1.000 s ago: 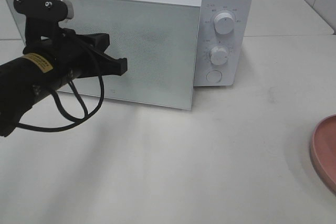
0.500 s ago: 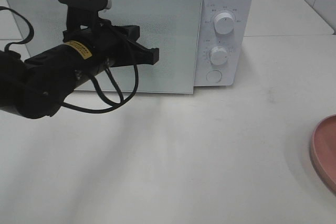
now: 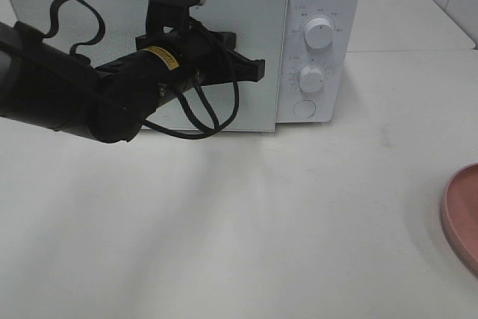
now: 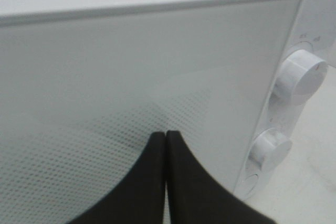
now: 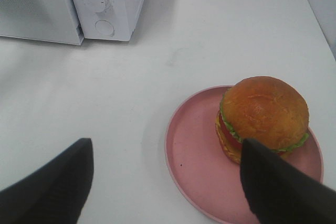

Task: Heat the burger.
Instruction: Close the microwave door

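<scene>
Standing at the back of the white table [image 3: 246,244], the microwave [image 3: 321,5] has its door [image 3: 246,5] still slightly ajar. Against that door sits the left gripper [image 4: 166,136] — its black fingers [image 4: 152,166] pressed together, tips at the dotted glass, holding nothing. Two dials [image 3: 320,33] and a round button [image 3: 304,108] line the panel beside it. Well apart, near the table's right edge, the pink plate [image 5: 194,171] carries the burger [image 5: 262,116]. Over it hangs the right gripper [image 5: 165,169], spread wide and empty — one finger [image 5: 278,187] overlaps the plate.
</scene>
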Controlling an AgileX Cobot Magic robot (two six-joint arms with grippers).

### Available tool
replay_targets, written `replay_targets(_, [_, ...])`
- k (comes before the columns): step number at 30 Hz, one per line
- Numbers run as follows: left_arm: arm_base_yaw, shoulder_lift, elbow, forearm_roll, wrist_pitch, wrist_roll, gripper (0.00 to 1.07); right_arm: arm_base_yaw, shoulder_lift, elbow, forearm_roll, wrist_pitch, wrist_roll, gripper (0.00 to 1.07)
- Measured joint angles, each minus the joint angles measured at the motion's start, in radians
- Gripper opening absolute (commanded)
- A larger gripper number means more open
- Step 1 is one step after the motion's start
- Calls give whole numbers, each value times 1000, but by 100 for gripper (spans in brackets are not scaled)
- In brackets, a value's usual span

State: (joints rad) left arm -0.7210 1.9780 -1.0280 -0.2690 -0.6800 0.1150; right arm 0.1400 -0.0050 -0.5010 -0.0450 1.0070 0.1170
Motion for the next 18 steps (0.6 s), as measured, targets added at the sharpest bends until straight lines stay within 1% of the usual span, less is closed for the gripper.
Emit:
replay_targets(4, [-3,20,-28,15,17,-1,0,0,0,0,0,0,0,75])
replay_targets(12, [-9,55,-75,13,28,0,0,0,0,0,0,0,0,75])
replay_targets(16, [-12,84,-125,2,48,3,0,0,0,0,0,0,0,75])
replay_targets(17, [-12,84,-125,2,48,3,0,0,0,0,0,0,0,75])
replay_targets(18, [-11,92,-149,-2,51,5,0,0,0,0,0,0,0,75])
